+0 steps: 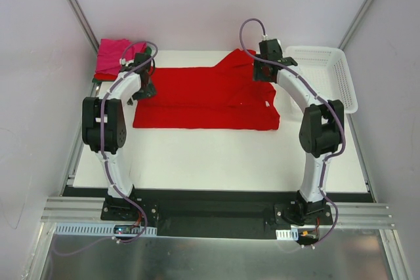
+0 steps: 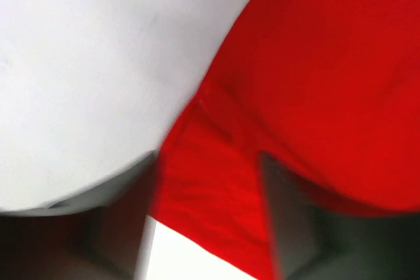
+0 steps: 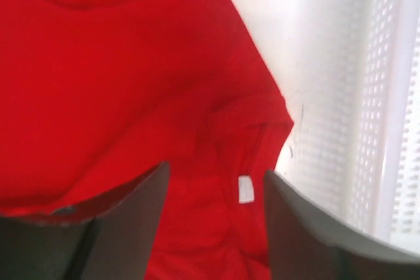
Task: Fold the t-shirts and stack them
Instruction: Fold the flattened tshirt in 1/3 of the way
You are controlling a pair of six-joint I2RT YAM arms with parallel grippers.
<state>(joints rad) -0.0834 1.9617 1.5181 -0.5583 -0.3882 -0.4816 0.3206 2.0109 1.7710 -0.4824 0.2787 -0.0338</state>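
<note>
Soft, matte, bright red t-shirt laid across the far half of the smooth white table. Roughly a wide rectangle, near hem straight, far edge rumpled, with a pointed flap of cloth sticking out toward the back. Small white label sewn by a seam near its right corner.

Crumpled magenta t-shirt heaped at the far left corner, close to the red one.

White plastic lattice basket at the far right corner. Rectangular, walls and floor pierced with small square holes, rim rounded. Just beside the red t-shirt's right end, not touching it. Only its own pierced floor in sight from above.

Left gripper low over the red t-shirt's left end. Dark fingers parted well past halfway, a strip of red cloth running under the gap, bare table to the left. View blurred; no pinch on the cloth to be made out.

Right gripper above the red t-shirt's far right part. Dark wedge-shaped fingers spread well apart, nothing clamped, cloth and label showing in the gap between them.
</note>
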